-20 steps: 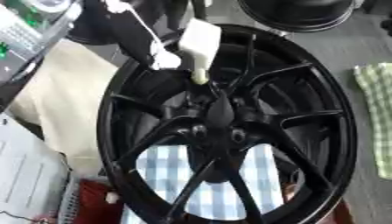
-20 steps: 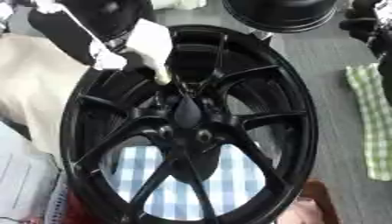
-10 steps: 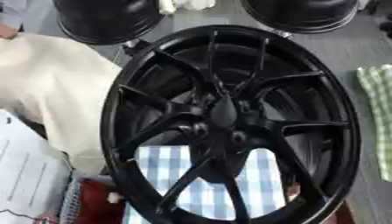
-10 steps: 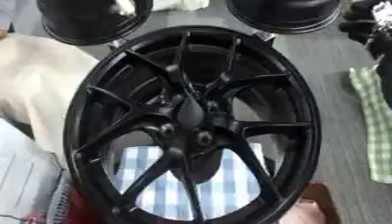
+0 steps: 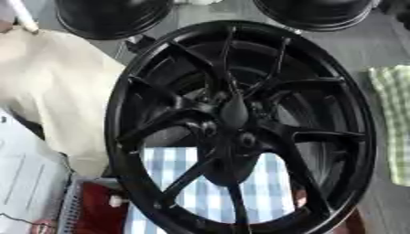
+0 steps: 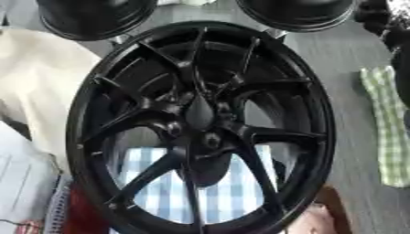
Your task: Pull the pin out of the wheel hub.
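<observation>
in the left eye view one black wheel hub [image 5: 240, 132] stands nearly upright and fills the middle of the frame, its centre boss just below the middle, spokes fanning out to every hour. no pin can be made out on it, and only the edge of the left hand shows, at 11 o'clock, so whether it is holding anything cannot be told. two more black rims [image 5: 112, 16] sit at 11 and 1 o'clock behind it. a cream cloth [image 5: 56, 87] lies at 9 o'clock, a blue checked cloth [image 5: 216, 192] shows through the spokes at 6, a green checked cloth [image 5: 392, 119] at 3. in the right eye view the same wheel sits a little toward 9 o'clock, the grey counter [image 6: 352, 55] bare at 2 o'clock, and no hand. judging from this, the pull looks either finished or not in hand; the next move calls for finding the pin among the spokes and bringing a hand in over it.
</observation>
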`<action>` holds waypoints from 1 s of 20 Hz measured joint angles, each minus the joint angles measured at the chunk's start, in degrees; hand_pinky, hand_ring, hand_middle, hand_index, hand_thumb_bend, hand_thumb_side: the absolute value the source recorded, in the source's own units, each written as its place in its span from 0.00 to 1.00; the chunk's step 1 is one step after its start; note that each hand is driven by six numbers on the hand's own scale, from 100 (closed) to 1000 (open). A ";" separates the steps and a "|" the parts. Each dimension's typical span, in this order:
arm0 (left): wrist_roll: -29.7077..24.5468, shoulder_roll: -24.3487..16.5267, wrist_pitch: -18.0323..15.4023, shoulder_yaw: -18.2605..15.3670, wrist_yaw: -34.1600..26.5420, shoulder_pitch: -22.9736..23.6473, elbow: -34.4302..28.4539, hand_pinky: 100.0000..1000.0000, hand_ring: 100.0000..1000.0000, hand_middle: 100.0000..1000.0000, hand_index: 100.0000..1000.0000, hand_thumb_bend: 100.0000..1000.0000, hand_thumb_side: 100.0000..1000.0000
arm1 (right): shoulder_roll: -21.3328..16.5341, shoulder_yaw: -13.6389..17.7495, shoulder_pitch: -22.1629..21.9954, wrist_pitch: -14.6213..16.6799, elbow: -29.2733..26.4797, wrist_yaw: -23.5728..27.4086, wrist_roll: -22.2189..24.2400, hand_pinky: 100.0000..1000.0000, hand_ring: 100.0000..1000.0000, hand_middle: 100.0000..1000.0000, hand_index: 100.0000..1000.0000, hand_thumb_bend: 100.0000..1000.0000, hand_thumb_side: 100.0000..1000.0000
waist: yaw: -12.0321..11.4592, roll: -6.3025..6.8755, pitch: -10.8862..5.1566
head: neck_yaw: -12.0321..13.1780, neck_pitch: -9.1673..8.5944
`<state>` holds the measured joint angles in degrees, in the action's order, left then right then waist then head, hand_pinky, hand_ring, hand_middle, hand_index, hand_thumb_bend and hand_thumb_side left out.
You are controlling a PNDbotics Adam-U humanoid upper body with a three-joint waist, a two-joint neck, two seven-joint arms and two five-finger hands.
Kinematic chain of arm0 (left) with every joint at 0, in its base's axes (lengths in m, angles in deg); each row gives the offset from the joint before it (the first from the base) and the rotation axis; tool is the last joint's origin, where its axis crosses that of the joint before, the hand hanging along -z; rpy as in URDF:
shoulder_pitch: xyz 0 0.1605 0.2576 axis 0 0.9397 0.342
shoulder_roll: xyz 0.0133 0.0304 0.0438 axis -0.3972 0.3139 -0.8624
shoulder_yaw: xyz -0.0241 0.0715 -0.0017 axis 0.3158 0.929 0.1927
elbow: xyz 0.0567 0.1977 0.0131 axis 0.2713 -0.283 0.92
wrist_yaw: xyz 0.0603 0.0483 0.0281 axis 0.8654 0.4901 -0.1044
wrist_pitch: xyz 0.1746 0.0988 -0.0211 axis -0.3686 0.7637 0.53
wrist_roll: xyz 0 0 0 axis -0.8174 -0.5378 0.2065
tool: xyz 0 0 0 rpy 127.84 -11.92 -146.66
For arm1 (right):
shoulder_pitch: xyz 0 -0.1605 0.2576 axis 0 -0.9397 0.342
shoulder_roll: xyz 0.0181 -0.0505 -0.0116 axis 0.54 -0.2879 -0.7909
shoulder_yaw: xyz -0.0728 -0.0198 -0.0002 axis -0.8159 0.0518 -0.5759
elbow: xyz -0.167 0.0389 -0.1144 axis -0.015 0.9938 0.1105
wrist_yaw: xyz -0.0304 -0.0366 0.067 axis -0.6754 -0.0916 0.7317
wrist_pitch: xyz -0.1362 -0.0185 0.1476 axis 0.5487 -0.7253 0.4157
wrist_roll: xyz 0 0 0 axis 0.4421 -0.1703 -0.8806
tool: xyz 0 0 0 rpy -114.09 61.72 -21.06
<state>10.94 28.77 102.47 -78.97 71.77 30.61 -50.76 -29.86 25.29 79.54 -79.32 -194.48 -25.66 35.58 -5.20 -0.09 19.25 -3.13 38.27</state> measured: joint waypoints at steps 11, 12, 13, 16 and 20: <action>5.22 0.92 -0.26 -3.57 0.86 12.71 -2.27 0.72 0.54 0.43 0.56 0.00 0.14 | -0.07 0.93 0.24 0.47 -0.62 0.07 -0.93 0.87 0.70 0.62 0.67 0.00 0.59 | -0.43 -0.78 0.00 | -0.60 0.41; 5.35 1.27 -0.37 -3.68 0.90 13.37 -2.32 0.78 0.64 0.56 0.69 0.07 0.16 | -0.07 1.01 0.24 0.49 -0.66 0.09 -1.02 0.87 0.70 0.61 0.67 0.00 0.59 | -0.43 -0.86 0.00 | -0.62 0.41; 5.45 1.56 -0.41 -3.84 1.16 13.98 -2.29 0.80 0.69 0.60 0.74 0.11 0.18 | -0.07 1.02 0.24 0.51 -0.67 0.10 -1.07 0.87 0.70 0.61 0.67 0.00 0.59 | -0.44 -0.93 0.00 | -0.67 0.41; 6.06 2.26 -0.44 -4.42 3.63 15.41 -1.62 0.88 0.82 0.82 0.94 0.53 0.52 | -0.07 1.04 0.20 0.56 -0.68 0.19 -1.17 0.87 0.70 0.61 0.67 0.00 0.59 | -0.45 -1.00 0.00 | -0.90 0.36; 7.15 3.12 -0.24 -5.63 8.16 17.23 -0.56 0.87 0.82 0.83 0.93 0.52 0.63 | -0.07 1.20 -0.07 0.60 -0.68 0.24 -1.23 0.87 0.70 0.61 0.67 0.00 0.59 | -0.45 -1.18 0.00 | -1.23 0.35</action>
<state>18.09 31.89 102.23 -84.60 79.93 47.85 -51.32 -29.92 26.49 79.47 -78.72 -195.16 -25.41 34.35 -5.66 -1.27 19.25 -4.37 38.62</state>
